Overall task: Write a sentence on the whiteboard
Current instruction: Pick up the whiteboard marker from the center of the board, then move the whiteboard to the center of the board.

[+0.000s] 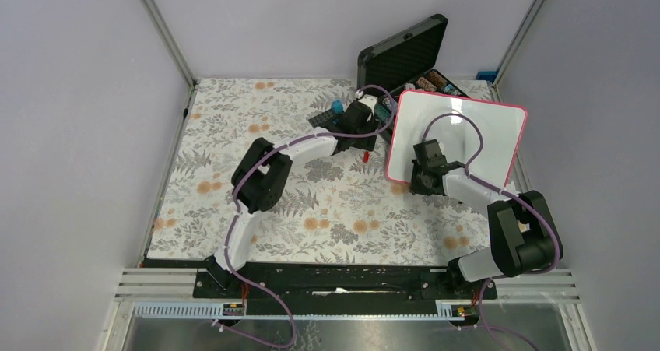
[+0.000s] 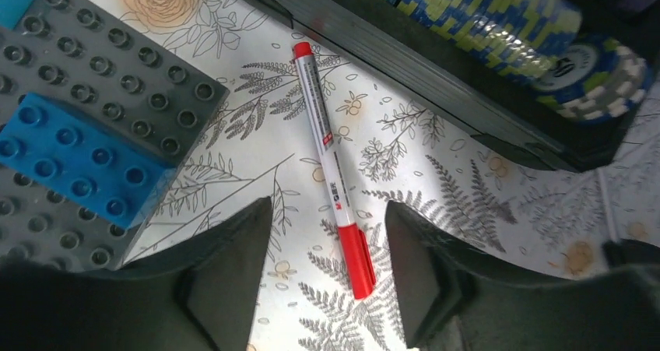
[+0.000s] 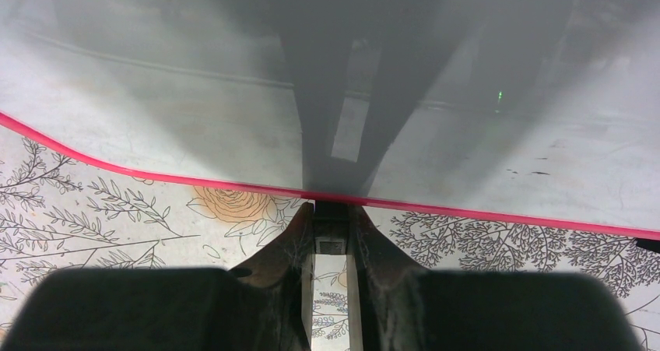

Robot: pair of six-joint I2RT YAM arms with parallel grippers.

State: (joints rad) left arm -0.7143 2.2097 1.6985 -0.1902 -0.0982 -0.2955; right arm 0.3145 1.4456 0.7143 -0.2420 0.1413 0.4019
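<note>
The whiteboard (image 1: 498,133), glossy white with a pink-red rim, is held tilted up off the table at the right. My right gripper (image 1: 426,158) is shut on a black clip foot (image 3: 332,225) at the board's lower rim (image 3: 482,211). No sentence shows on the board; its face looks blank. A marker with a white barrel and red cap (image 2: 327,160) lies flat on the floral cloth. My left gripper (image 2: 328,207) is open just above it, one finger on each side of the red cap, not touching it. In the top view the left gripper (image 1: 359,129) hides most of the marker.
An open black case (image 1: 405,55) stands at the back, just past the marker, with stacks of poker chips (image 2: 498,16) in it. A grey studded baseplate (image 2: 93,78) with a blue brick (image 2: 70,160) lies left of the marker. Grey walls enclose the table.
</note>
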